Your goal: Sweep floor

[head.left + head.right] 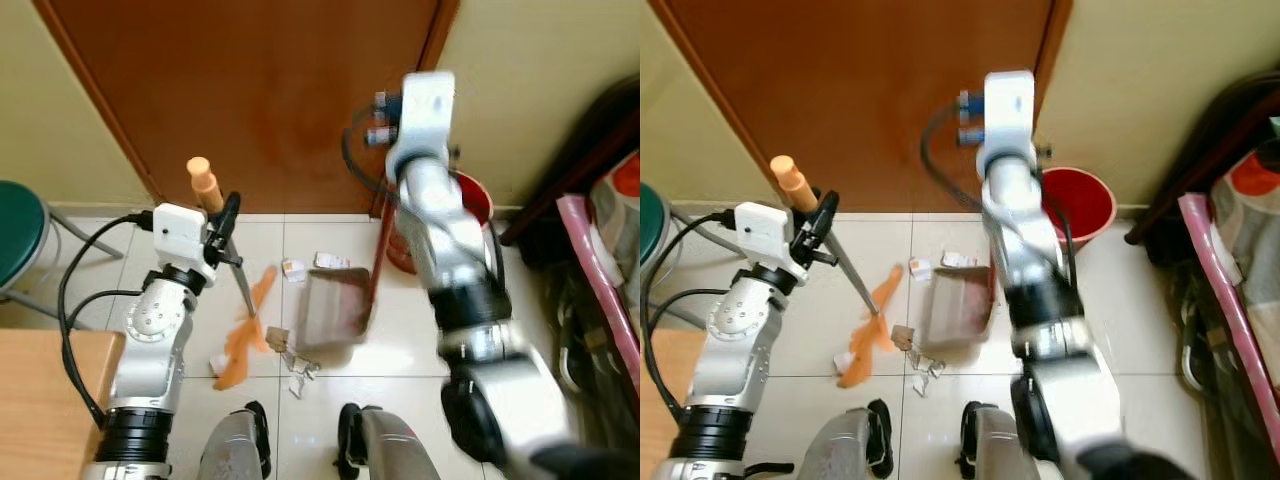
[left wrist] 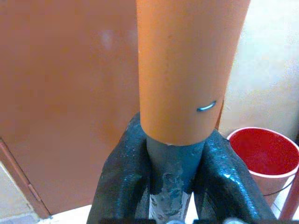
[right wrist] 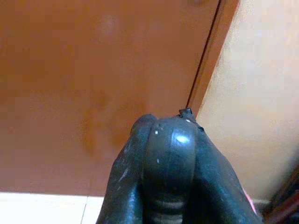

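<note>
My left gripper (image 1: 225, 215) is shut on the grey shaft of a broom, just below its orange cap (image 2: 187, 70). The broom slants down to orange bristles (image 1: 245, 335) lying on the white tiles. Beside the bristles stands a grey dustpan (image 1: 335, 315) with a red handle (image 1: 380, 255) that rises behind my raised right arm. The right gripper (image 3: 173, 154) is up near the brown door, its fingers pressed shut around a dark rounded end that seems to be the top of that handle. Paper scraps (image 1: 295, 268) lie around the pan and more (image 1: 297, 375) near my feet.
A red bucket (image 1: 1080, 200) sits in the corner by the door frame. A green stool (image 1: 15, 230) and a wooden tabletop (image 1: 40, 400) are at my left. Dark furniture and a pink bar (image 1: 600, 290) crowd the right side. The brown door (image 1: 260, 90) is close ahead.
</note>
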You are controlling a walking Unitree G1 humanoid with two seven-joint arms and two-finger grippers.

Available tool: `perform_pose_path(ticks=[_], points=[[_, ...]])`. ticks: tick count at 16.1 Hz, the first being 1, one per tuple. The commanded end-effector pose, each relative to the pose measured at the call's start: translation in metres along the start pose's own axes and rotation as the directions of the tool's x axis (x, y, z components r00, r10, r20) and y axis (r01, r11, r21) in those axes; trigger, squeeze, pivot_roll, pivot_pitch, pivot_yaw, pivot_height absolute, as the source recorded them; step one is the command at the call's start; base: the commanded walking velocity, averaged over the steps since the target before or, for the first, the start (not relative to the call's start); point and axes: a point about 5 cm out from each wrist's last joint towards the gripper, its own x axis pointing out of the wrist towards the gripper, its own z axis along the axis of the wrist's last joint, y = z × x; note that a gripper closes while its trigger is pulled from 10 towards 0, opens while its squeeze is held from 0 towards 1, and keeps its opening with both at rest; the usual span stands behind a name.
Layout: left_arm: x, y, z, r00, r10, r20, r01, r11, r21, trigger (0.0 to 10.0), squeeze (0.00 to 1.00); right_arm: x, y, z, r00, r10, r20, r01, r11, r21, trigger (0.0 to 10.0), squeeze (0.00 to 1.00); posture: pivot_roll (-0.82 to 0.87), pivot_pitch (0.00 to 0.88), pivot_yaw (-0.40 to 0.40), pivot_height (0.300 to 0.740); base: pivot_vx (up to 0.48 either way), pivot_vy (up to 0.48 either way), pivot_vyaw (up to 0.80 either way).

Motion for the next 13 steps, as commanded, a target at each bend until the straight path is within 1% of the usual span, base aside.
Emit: perform_pose_path(ticks=[1, 2, 3, 4, 5, 6, 7, 8, 9, 10, 11, 12, 13], points=[[-0.004, -0.001, -0.007, 0.999, 0.007, -0.036, -0.007, 1.000, -0.008, 10.0, 0.00, -0.009, 0.003, 0.003, 1.000, 0.015, 0.019, -0.015, 1.000, 0.006, 10.0, 0.00, -0.02, 0.080, -0.053, 0.740, 0.000, 0.000, 0.00], [-0.006, 0.002, -0.005, 0.999, 0.028, -0.034, -0.028, 1.000, -0.010, 10.0, 0.00, -0.031, 0.000, -0.005, 0.999, 0.048, 0.011, -0.048, 0.998, -0.039, 10.0, 0.00, -0.02, 0.084, -0.053, 0.740, 0.000, 0.000, 0.00], [-0.008, 0.004, -0.005, 0.999, 0.036, -0.037, -0.036, 0.999, -0.009, 10.0, 0.00, -0.042, -0.008, -0.011, 0.998, 0.063, -0.005, -0.064, 0.997, -0.041, 10.0, 0.00, -0.02, 0.087, -0.055, 0.740, 0.000, 0.000, 0.00], [-0.010, 0.005, -0.006, 0.998, 0.043, -0.042, -0.044, 0.999, -0.011, 10.0, 0.00, -0.051, -0.020, -0.015, 0.999, 0.047, -0.019, -0.048, 0.998, -0.042, 10.0, 0.00, -0.03, 0.096, -0.049, 0.740, 0.000, 0.000, 0.00], [-0.012, 0.005, -0.006, 0.998, 0.049, -0.049, -0.050, 0.999, -0.015, 10.0, 0.00, -0.061, -0.043, -0.017, 1.000, 0.012, -0.012, -0.013, 0.997, -0.079, 10.0, 0.00, -0.03, 0.107, -0.041, 0.740, 0.000, 0.000, 0.00], [-0.014, 0.001, -0.006, 0.997, 0.049, -0.054, -0.050, 0.999, -0.015, 10.0, 0.00, -0.074, -0.061, -0.018, 1.000, -0.016, 0.016, 0.018, 0.995, -0.095, 10.0, 0.00, -0.04, 0.116, -0.034, 0.740, 0.000, 0.000, 0.00], [-0.015, -0.002, -0.005, 0.997, 0.048, -0.055, -0.049, 0.999, -0.016, 10.0, 0.00, -0.084, -0.068, -0.023, 1.000, -0.023, 0.019, 0.024, 0.996, -0.083, 10.0, 0.00, -0.05, 0.122, -0.023, 0.740, 0.000, 0.000, 0.00], [-0.012, -0.008, -0.003, 0.997, 0.047, -0.055, -0.048, 0.999, -0.023, 10.0, 0.00, -0.093, -0.073, -0.031, 1.000, -0.025, 0.002, 0.025, 0.998, -0.061, 10.0, 0.00, -0.03, 0.127, -0.010, 0.740, 0.000, 0.000, 0.00], [-0.006, -0.015, 0.005, 0.999, 0.034, -0.032, -0.035, 0.999, -0.033, 10.0, 0.00, -0.098, -0.073, -0.034, 0.999, -0.004, 0.036, 0.005, 1.000, -0.030, 10.0, 0.00, -0.03, 0.130, -0.003, 0.740, 0.000, 0.000, 0.00], [-0.002, -0.022, 0.012, 1.000, 0.008, -0.005, -0.009, 0.999, -0.034, 10.0, 0.00, -0.100, -0.070, -0.036, 0.997, 0.034, 0.074, -0.032, 0.999, -0.029, 10.0, 0.00, -0.03, 0.130, -0.003, 0.740, 0.000, 0.000, 0.00], [-0.001, -0.026, 0.016, 1.000, -0.020, 0.014, 0.020, 1.000, -0.011, 10.0, 0.00, -0.101, -0.071, -0.041, 0.997, 0.036, 0.065, -0.036, 0.999, -0.010, 10.0, 0.00, -0.03, 0.133, 0.000, 0.740, 0.000, 0.000, 0.00], [-0.003, -0.025, 0.012, 1.000, -0.012, 0.002, 0.012, 1.000, -0.012, 10.0, 0.00, -0.101, -0.072, -0.045, 0.998, 0.029, 0.054, -0.028, 1.000, -0.010, 10.0, 0.00, -0.03, 0.117, -0.002, 0.740, 0.000, 0.000, 0.00], [-0.006, -0.022, 0.009, 1.000, -0.003, -0.014, 0.002, 0.999, -0.032, 10.0, 0.00, -0.102, -0.073, -0.048, 0.999, 0.019, 0.049, -0.019, 1.000, -0.012, 10.0, 0.00, -0.03, 0.103, 0.000, 0.740, 0.000, 0.000, 0.00]])
